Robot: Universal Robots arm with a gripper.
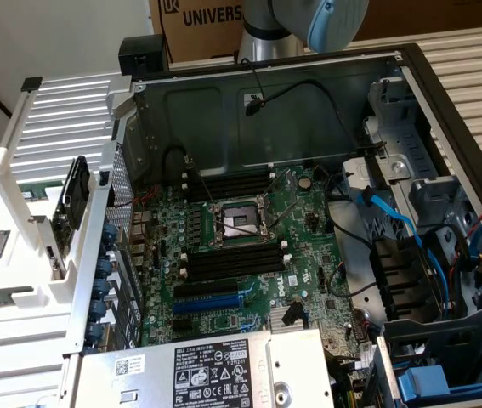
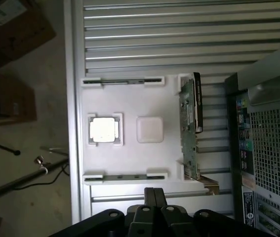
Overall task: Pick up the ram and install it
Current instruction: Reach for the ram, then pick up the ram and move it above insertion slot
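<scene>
Approach stage of the pick, with nothing yet grasped. The gripper (image 2: 154, 191) is seen in the wrist view with its fingers drawn together and nothing between them. It hangs high above the white holder (image 2: 130, 158), well apart from every part held there.

The ram (image 2: 189, 133) stands on its long edge in slots along the holder's two sides that run toward the computer case (image 1: 206, 110). In the exterior view this places it at the exterior view's left of the case, along the holder's far and near edges. A processor chip (image 2: 102, 129) lies flat in a square pocket of the holder, apart from the ram. The holder rests on a slatted surface (image 2: 154, 29).

Inside the case, the motherboard (image 1: 302, 204) shows long black memory slots (image 1: 228, 259) on both sides of the processor socket, all apparently bare. The installation is therefore judged not begun. The arm (image 1: 317, 21) rises at the far side of the case.

As a judgement, a grasp calls for the fingers to part, to line up across the ram's thin faces, and to descend squarely onto its upper edge. A skewed approach could tip the ram in its slot.
</scene>
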